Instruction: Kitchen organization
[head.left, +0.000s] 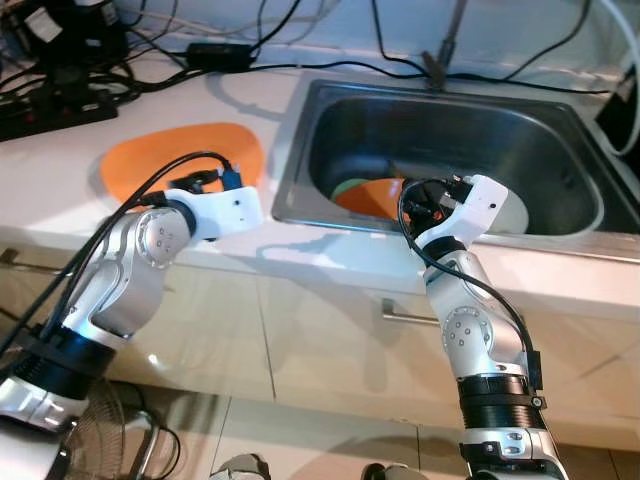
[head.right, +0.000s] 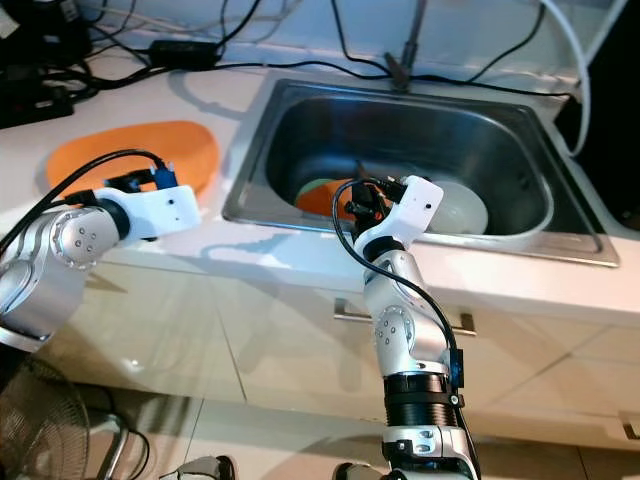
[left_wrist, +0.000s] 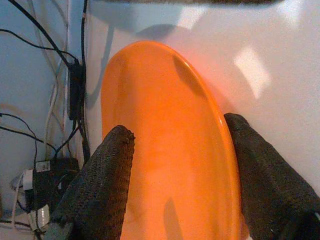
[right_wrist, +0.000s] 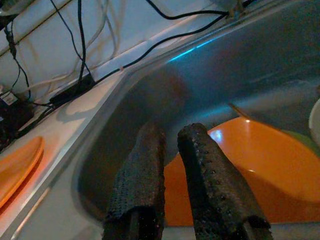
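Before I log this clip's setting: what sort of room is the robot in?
Most likely a home kitchen: a stainless steel sink set in a pale counter holds dishes, an orange plate lies on the counter, and cabinet doors run below.

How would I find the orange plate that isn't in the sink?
Find the steel sink, then look on the white counter to its left. The orange plate lies flat there by the black cables, with the left gripper open over it.

White counter (head.left: 250, 95) with a steel sink (head.left: 300, 150), black cables (head.left: 60, 60) along the wall, pale cabinets (head.left: 320, 340), tiled floor (head.left: 300, 440).
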